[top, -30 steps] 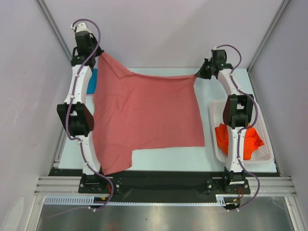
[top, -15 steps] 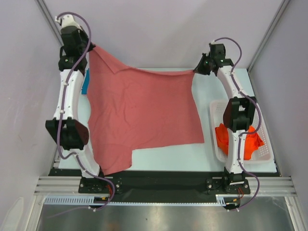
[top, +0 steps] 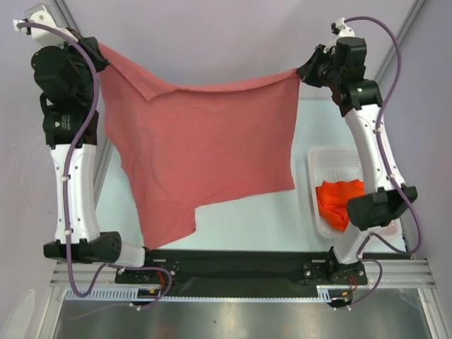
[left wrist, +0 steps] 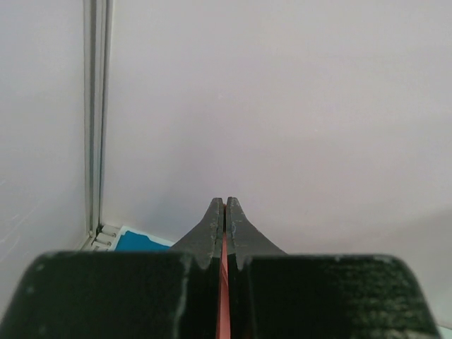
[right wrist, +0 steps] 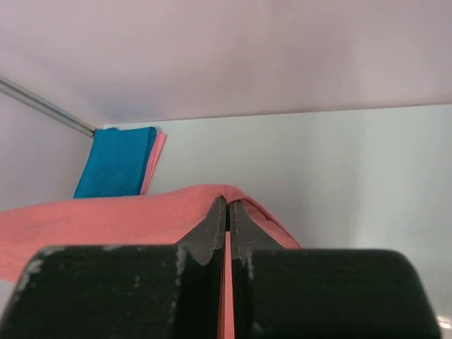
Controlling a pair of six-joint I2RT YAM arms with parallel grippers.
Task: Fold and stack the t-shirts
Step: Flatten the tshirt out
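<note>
Hanging spread, the salmon-red t-shirt (top: 205, 152) sags, faintly creased.

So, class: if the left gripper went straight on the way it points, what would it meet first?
Probably the pale wall; nothing else shows ahead of the left gripper, though depth is unclear.

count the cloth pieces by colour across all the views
salmon-red t-shirt: 1
teal-blue folded piece: 1
light pink piece beneath it: 1
orange-red bundle in the white basket: 1 (cannot tell if it is more than one shirt)
total: 4
</note>
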